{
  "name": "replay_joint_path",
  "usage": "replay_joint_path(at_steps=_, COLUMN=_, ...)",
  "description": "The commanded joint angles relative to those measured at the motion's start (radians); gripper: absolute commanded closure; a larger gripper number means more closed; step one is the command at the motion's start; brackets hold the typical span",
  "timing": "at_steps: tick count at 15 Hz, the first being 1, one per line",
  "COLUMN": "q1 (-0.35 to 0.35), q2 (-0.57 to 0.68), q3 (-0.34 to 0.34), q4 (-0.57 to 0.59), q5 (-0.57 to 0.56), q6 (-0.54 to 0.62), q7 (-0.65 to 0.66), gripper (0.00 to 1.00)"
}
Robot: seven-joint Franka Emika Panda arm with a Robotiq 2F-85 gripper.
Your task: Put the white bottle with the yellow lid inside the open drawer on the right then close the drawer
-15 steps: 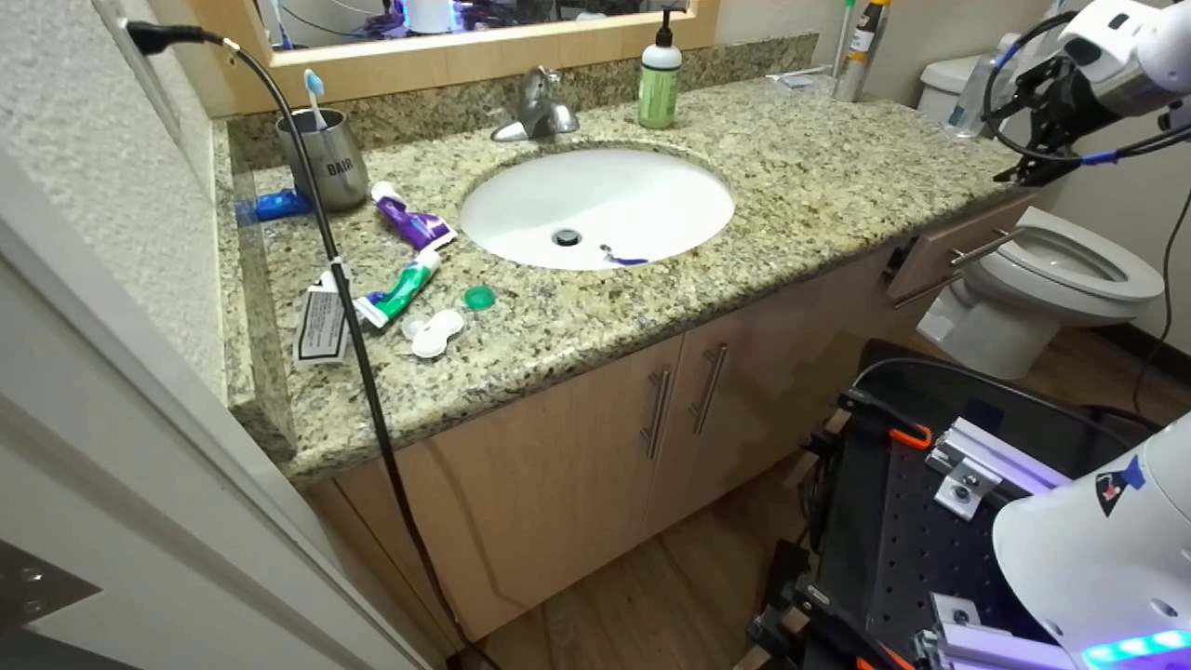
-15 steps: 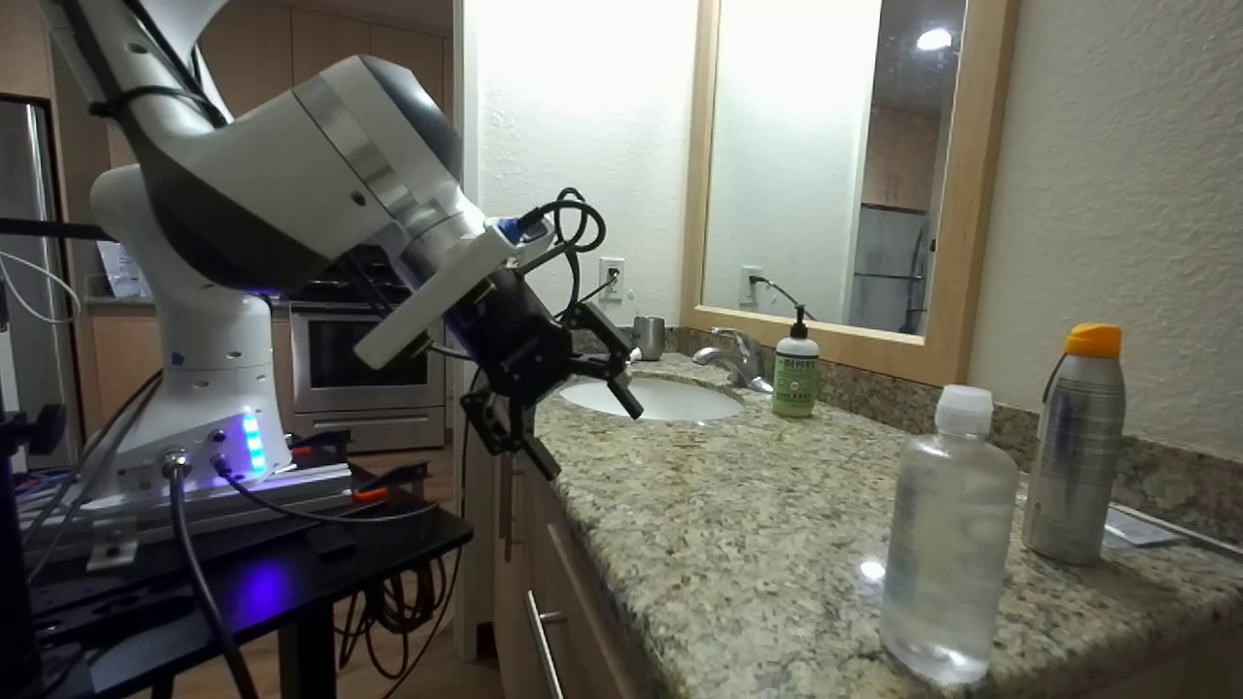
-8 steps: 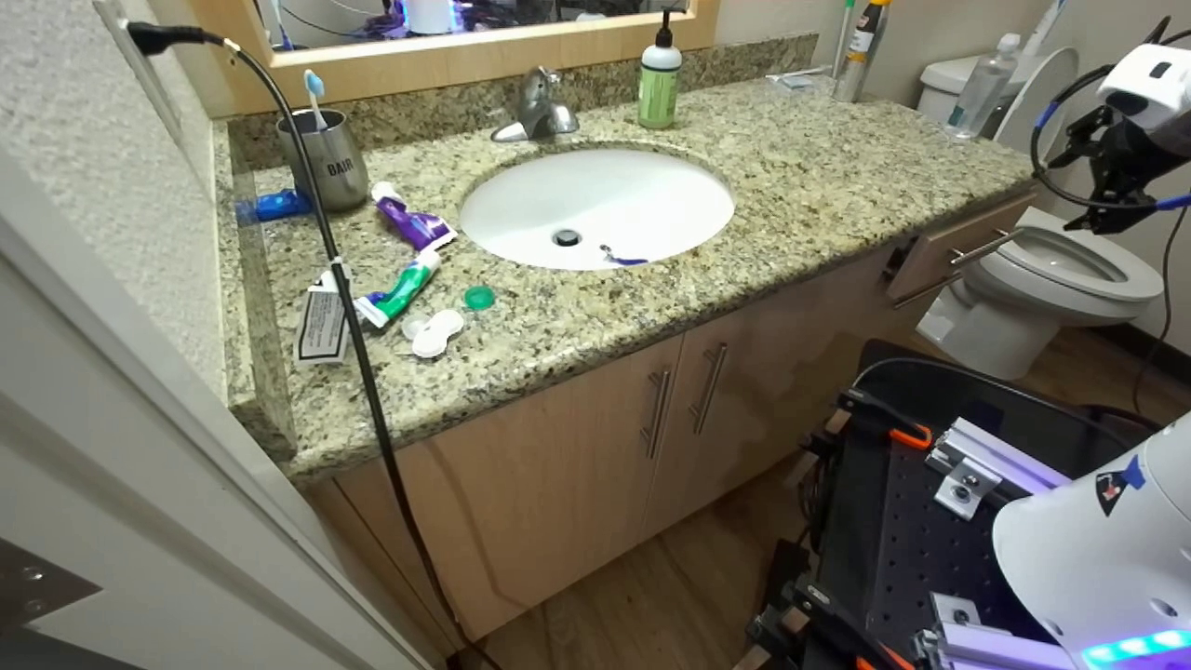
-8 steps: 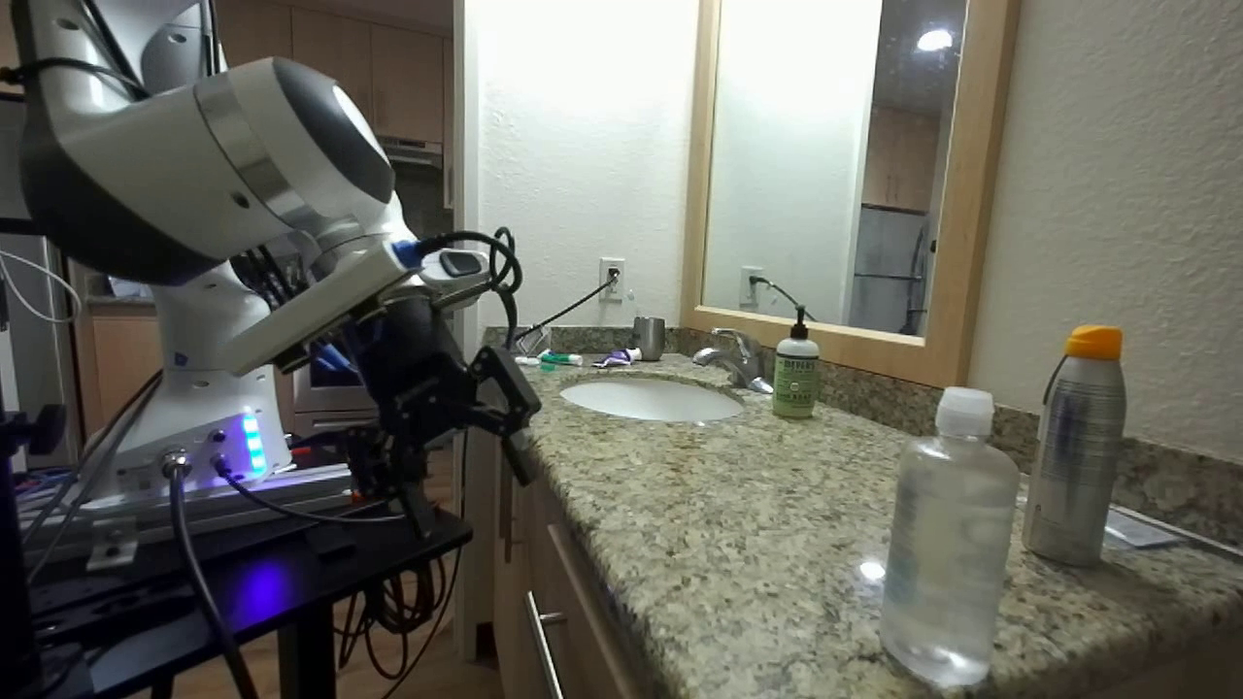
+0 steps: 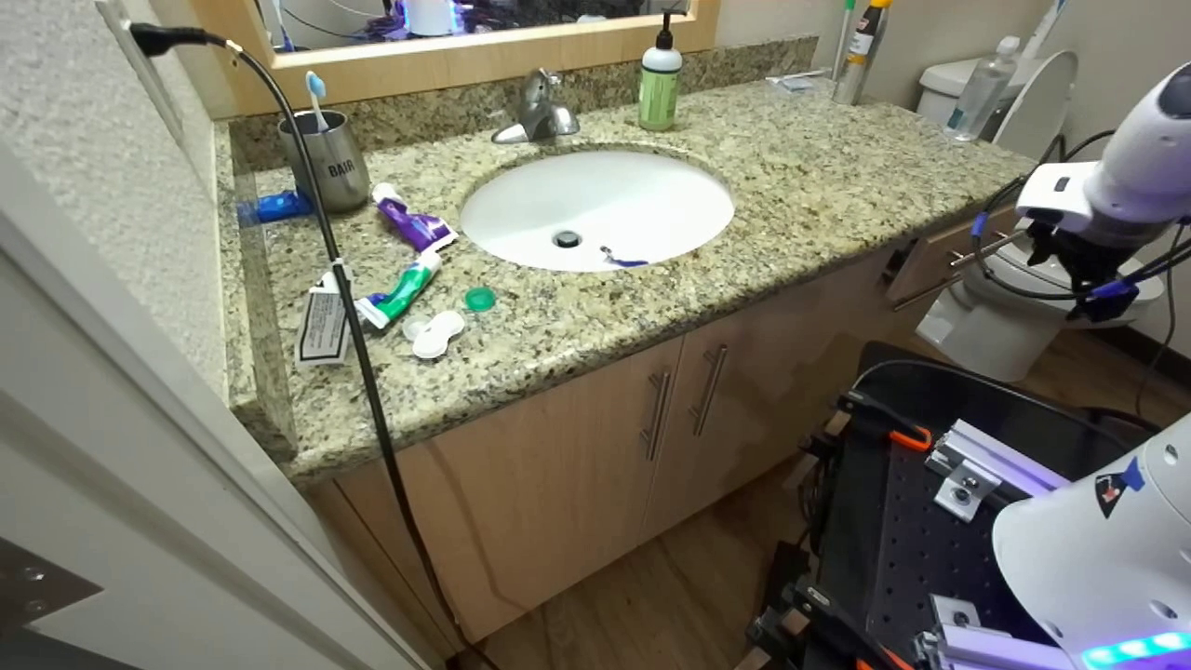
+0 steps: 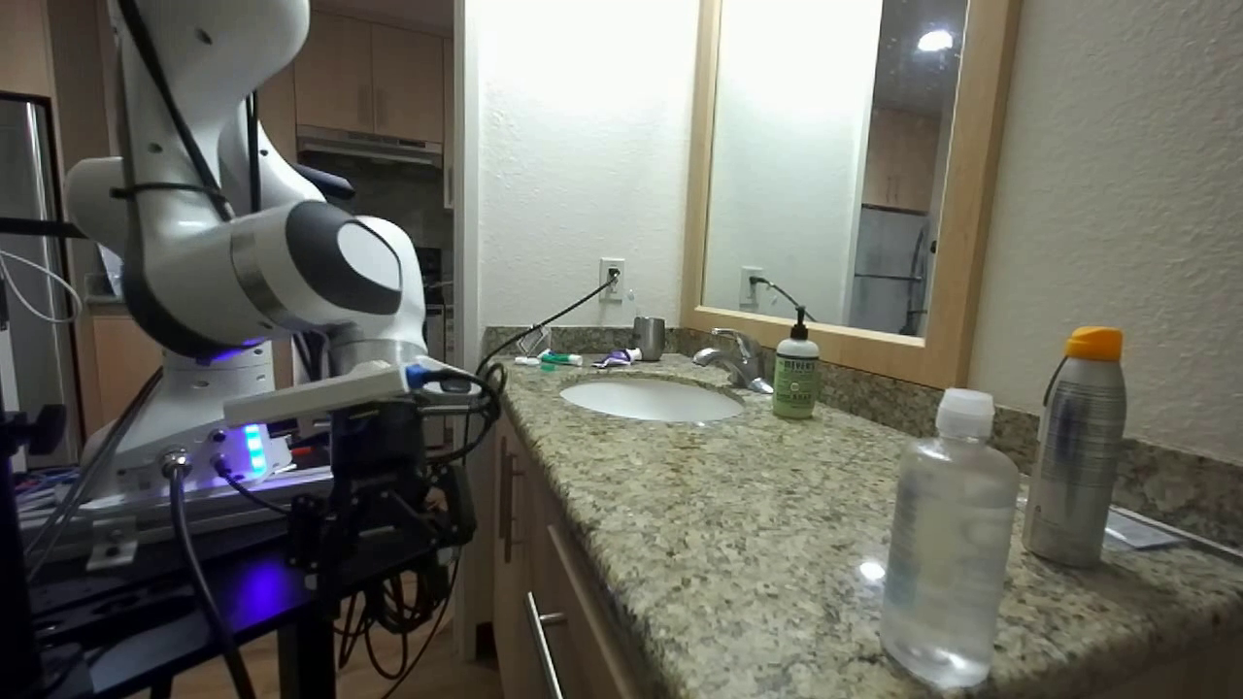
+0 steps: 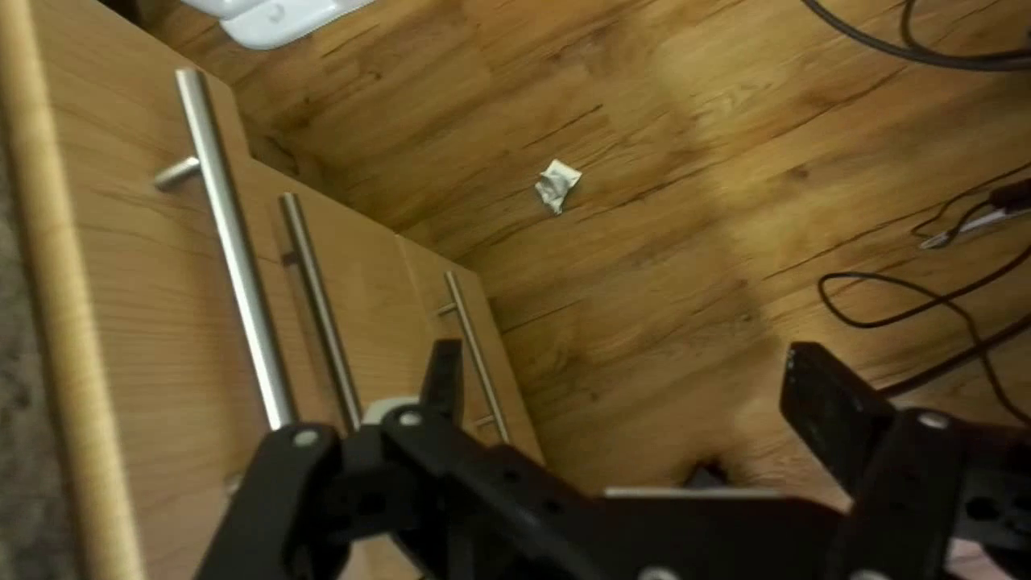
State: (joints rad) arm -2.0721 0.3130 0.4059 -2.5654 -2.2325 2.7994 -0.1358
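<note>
Hovering above grainy wood flooring [image 7: 660, 242], the black tool [image 7: 628, 380] is holding fingers [image 7: 830, 415] apart near a flat-fronted, seemingly ajar drawer [image 5: 933, 261].

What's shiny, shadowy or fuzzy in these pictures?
In an exterior view, the counter has a bright glare spot, and the wall looks washed out up high; in an exterior view, the black cord casts a shadow on the cabinet door; in the wrist view, the pale wooden edge at the left looks blurry.
</note>
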Motion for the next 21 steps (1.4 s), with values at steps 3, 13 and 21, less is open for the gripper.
replay_joint_path(at_steps=3, q1=0.417, q2=0.164, q3=-0.200, q4=0.087, q5=0.342, q6=-0.188, q7=-0.058, gripper=0.00)
replay_joint_path(at_steps=13, q1=0.462, q2=0.222, q3=-0.266, q4=0.229, q5=-0.078, q6=0.025, q7=0.230, gripper=0.00)
replay_joint_path(at_steps=21, q1=-0.058, q2=-0.088, q3=0.190, q4=0.221, q5=-0.401, q6=0.246, q7=0.252, gripper=0.00)
